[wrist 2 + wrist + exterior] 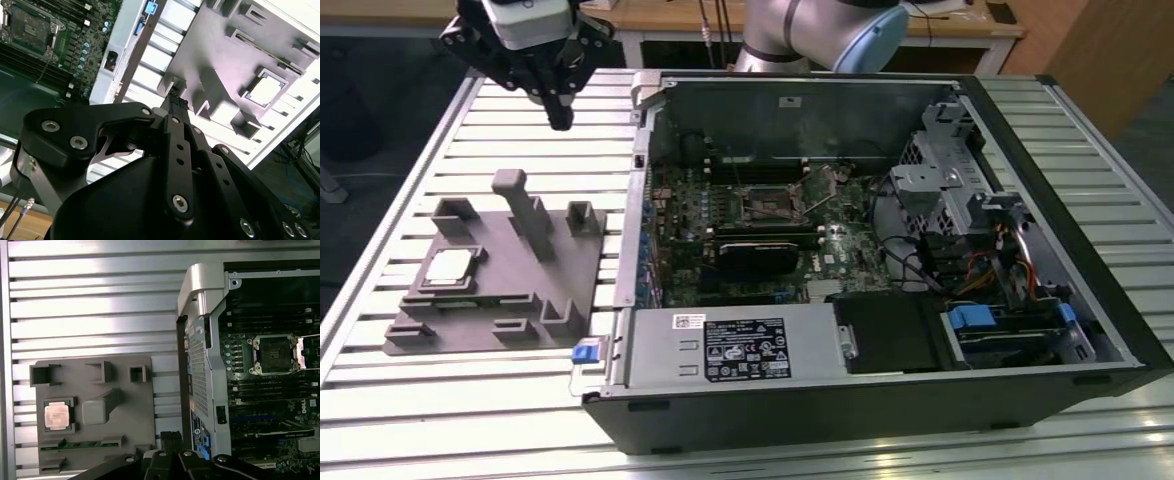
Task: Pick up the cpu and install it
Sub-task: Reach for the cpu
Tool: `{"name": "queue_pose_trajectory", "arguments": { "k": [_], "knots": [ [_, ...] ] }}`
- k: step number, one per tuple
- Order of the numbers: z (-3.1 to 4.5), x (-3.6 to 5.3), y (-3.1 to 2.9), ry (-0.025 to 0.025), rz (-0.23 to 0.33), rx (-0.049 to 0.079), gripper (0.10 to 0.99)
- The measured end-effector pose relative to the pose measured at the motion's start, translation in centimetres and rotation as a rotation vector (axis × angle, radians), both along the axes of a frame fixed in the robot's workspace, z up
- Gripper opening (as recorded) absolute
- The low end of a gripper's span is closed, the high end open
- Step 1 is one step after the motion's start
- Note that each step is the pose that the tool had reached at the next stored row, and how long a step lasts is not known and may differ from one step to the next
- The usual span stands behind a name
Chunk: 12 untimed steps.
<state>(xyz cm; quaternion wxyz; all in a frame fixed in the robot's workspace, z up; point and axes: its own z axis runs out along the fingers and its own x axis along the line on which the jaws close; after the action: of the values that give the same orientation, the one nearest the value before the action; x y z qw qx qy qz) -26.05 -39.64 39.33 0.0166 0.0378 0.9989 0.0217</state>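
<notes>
From my seat I see the gripper (560, 118) hanging above the slatted table (454, 400), off the far corner of the open computer case (854, 410) on the exterior view's left, with the arm (781, 30) rising behind the case. Its two dark fingers are pressed together on themselves, pinching no object; in both wrist views the fingertips (175, 101) (171, 439) meet with barely a line between them. The cpu (450, 268) is well apart from the gripper, lying flat with its pale metal top up in a square pocket of the grey holder plate (500, 285). That plate rests on the table just beside the case, on the exterior view's left of it. In the first wrist view the cpu (56, 416) sits snug in its pocket on the holder plate (130, 415), with a green strip (82, 444) lying in a slot just beside it (I cannot tell what that strip is). The second wrist view shows the cpu (265, 89) on the holder plate (210, 55) beyond the fingertips. Inside the case the board (694, 210) lies flat, and its socket (767, 200) shows a dark square middle with a metal frame around it; I see the socket (275, 354) in the first wrist view too. A silver power box (734, 345) fills the near part of the case.
</notes>
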Motion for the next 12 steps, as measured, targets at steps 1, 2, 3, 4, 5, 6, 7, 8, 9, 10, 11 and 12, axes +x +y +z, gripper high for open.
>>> {"name": "queue_pose_trajectory", "arguments": {
  "k": [1,2,3,4,5,6,7,8,9,10,11,12],
  "knots": [
    [0.0,-0.18,0.0,-0.0001,0.0,0.0,0.106],
    [0.0,-0.35,0.0,-0.0003,0.0,0.0,0.106],
    [0.0,-0.52,0.0,-0.0003,0.0,0.0,0.106],
    [0.0,-0.69,0.0,-0.0004,0.0,0.0,0.106],
    [0.0,-0.85,0.0,-0.0005,0.0,0.0,0.106],
    [0.0,-1.0,0.0,-0.0005,0.0,0.0,0.106],
    [0.0,-1.17,0.0,-0.0006,0.0,0.0,0.106],
    [0.0,-1.32,0.0,-0.0007,0.0,0.0,0.106],
    [0.0,-1.48,0.0,-0.0008,0.0,0.0,0.106],
    [0.0,-1.65,0.0,-0.0009,0.0,0.0,0.106],
    [0.0,-1.81,0.0,-0.0009,0.0,0.0,0.106],
    [0.0,-2.14,0.0,-0.001,0.0,0.0,0.106]
  ]
}}
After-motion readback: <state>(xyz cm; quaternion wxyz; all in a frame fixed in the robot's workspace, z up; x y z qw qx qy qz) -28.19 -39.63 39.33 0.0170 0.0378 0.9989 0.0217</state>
